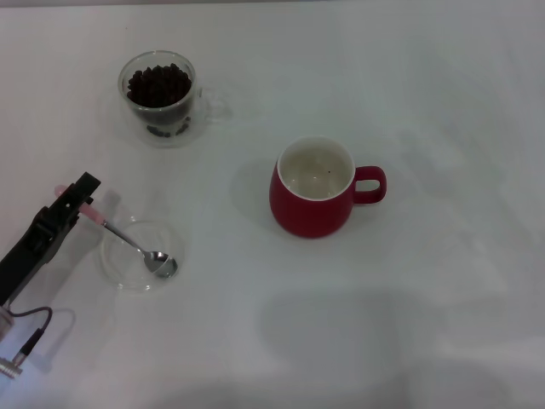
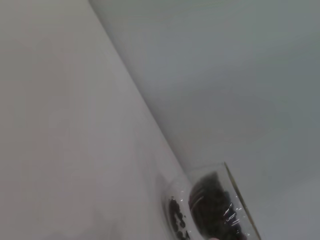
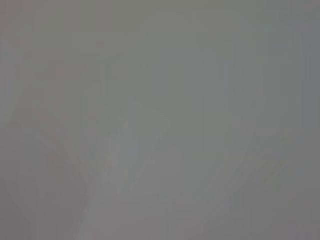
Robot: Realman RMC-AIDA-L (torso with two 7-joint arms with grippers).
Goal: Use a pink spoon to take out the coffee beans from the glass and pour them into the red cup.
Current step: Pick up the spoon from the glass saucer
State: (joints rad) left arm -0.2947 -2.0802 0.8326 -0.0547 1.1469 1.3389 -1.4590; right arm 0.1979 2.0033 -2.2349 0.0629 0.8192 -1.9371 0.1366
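White bench [image 1: 443,281], bare wall beyond; left pincer [image 1: 75,203] closing on pink spoon [image 1: 128,240] handle over clear dish [image 1: 136,256].

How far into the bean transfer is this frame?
Early. Nothing is transferred: the coffee beans still fill the glass, and the red cup holds at most a speck. The left gripper is at the pink spoon handle, its bowl resting in the clear dish. Scooping and pouring remain.
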